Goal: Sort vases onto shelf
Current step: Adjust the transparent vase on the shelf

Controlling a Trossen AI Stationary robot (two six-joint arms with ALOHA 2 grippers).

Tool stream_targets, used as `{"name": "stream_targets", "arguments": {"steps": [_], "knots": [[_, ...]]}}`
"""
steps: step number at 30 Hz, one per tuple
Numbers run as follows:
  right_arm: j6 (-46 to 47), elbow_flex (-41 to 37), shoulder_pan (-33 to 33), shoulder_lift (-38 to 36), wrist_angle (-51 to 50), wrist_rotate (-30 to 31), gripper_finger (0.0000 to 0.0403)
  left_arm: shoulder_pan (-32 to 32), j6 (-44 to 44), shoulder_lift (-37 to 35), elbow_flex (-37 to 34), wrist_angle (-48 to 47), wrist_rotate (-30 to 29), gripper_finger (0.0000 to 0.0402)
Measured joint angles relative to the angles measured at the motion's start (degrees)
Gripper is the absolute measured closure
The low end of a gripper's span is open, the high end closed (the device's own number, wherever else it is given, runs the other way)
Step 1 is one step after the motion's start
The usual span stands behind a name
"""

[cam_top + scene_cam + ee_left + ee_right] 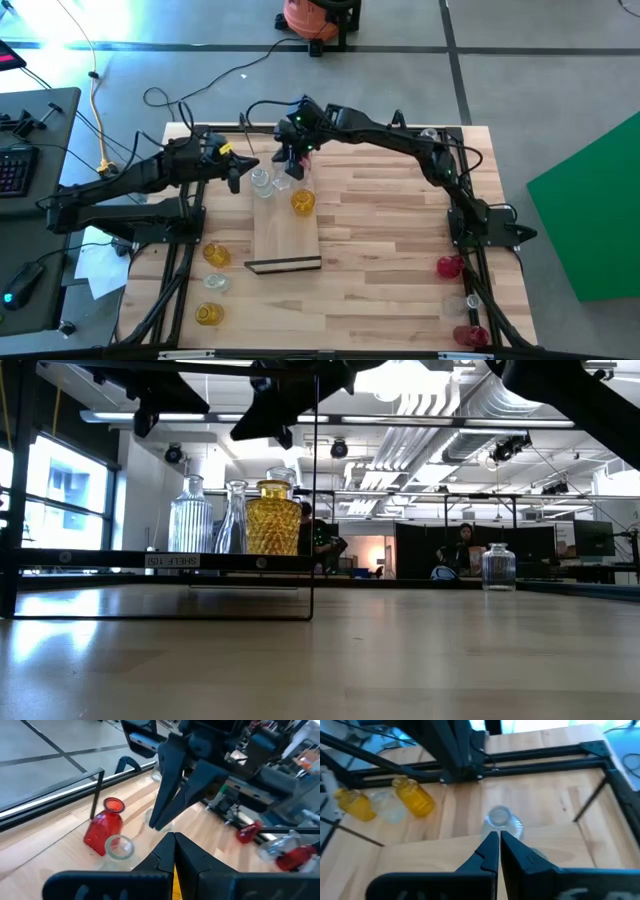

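Observation:
The shelf (pixel 285 238) is a light-wood board with a dark strip at its near end. At its far end stand two clear vases (pixel 261 180) (pixel 283 184) and an amber vase (pixel 303 202). In the low view the amber vase (pixel 272 518) stands beside a slim clear vase (pixel 190 515). My right gripper (pixel 290 160) hovers shut above this group; a clear vase (pixel 502 820) sits just past its tips (pixel 495 842). My left gripper (pixel 237 172) is shut, left of the shelf. A red vase (pixel 102 827) shows by the far rail.
Two amber vases (pixel 216 254) (pixel 208 314) and a clear one (pixel 214 284) stand near the table's left edge. Two red vases (pixel 449 266) (pixel 470 335) and a clear one (pixel 455 302) stand near the right edge. Another clear vase (pixel 430 133) is at the far right corner.

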Motion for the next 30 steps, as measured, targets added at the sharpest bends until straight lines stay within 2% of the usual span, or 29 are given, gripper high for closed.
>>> {"name": "stream_targets", "arguments": {"steps": [5, 10, 14, 21, 26, 30], "knots": [[2.03, 0.00, -1.30, -0.29, 1.22, 3.40, 0.0403, 3.74, 2.77, 3.67, 0.00, 0.70, 0.15, 0.0401], [3.47, 0.00, -2.27, -1.54, 1.34, 6.36, 0.0402, 7.79, 5.09, 10.14, 0.96, 0.83, 2.94, 0.0401], [3.86, 0.00, -2.64, -3.02, 0.43, 6.70, 0.0402, 10.69, 10.03, 16.23, 6.24, -1.93, 6.27, 0.0401], [4.12, 0.00, -2.74, -7.00, -1.76, 8.78, 0.0402, 16.79, 21.66, 26.89, 18.57, -12.78, 10.68, 0.0401], [3.89, 0.00, -2.58, -10.11, -5.65, 12.14, 0.0402, 20.79, 27.82, 32.88, 23.37, -18.51, 17.50, 0.0401], [3.76, 0.00, -2.60, -12.21, -8.14, 13.86, 0.0402, 22.32, 32.56, 36.86, 25.61, -22.12, 17.56, 0.0401]]}}
